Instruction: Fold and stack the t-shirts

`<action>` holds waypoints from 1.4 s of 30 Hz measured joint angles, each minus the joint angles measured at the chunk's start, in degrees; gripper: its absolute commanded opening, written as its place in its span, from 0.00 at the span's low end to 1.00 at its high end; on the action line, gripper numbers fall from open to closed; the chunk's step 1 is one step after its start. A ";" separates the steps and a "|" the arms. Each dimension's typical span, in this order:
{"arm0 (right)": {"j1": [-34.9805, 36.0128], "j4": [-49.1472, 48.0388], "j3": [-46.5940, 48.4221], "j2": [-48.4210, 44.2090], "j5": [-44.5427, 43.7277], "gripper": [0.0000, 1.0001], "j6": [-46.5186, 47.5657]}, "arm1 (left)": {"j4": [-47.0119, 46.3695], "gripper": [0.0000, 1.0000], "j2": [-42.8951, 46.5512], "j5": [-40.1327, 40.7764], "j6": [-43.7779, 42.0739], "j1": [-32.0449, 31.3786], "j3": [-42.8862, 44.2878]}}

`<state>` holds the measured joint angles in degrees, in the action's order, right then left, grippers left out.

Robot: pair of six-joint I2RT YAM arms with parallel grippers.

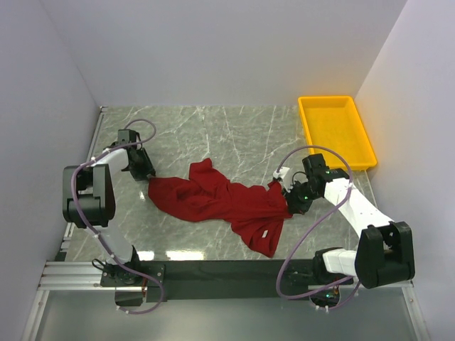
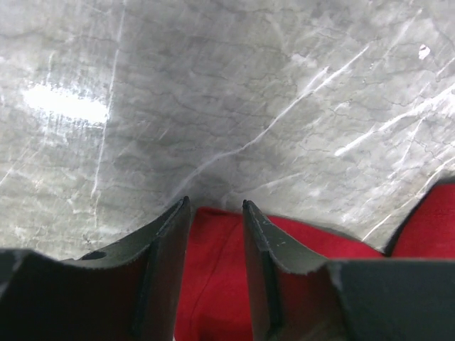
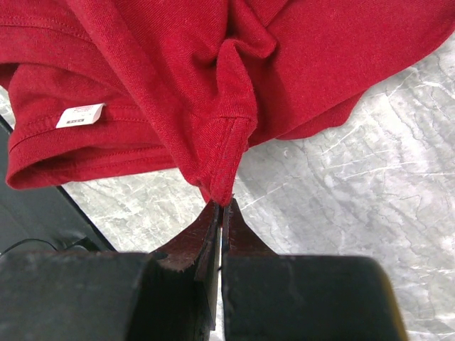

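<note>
Right gripper (image 3: 222, 207): jaws closed tight on a pinched fold of the dark red t-shirt (image 3: 178, 64), whose hem bunches just above the fingertips; white tag (image 3: 79, 115) visible near a stitched hem. Left gripper (image 2: 215, 207): jaws narrowly parted, with the shirt's edge lying in the gap between them. The crumpled garment lies stretched between the two grippers on the marble table (image 1: 234, 128), well apart from the yellow tray (image 1: 334, 128) at the far right.
</note>
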<state>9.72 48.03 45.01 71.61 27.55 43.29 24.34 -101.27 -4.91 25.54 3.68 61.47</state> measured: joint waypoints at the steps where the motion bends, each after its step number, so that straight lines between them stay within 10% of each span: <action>1: 0.00 0.00 0.00 0.00 0.02 0.00 0.00 | -0.02 0.41 -0.11 -0.26 -0.24 0.00 0.07; 27: -0.55 0.00 2.67 2.14 0.59 0.00 -0.20 | 0.09 0.37 0.31 -0.46 -4.02 -0.15 -0.61; 42: -0.61 -0.07 2.67 2.14 1.05 0.00 -0.24 | 5.95 0.51 1.70 5.16 -3.85 -3.26 -0.61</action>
<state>9.10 47.97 47.68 73.76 28.60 43.05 30.28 -99.57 0.25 21.69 0.43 60.86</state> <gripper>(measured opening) 0.018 0.494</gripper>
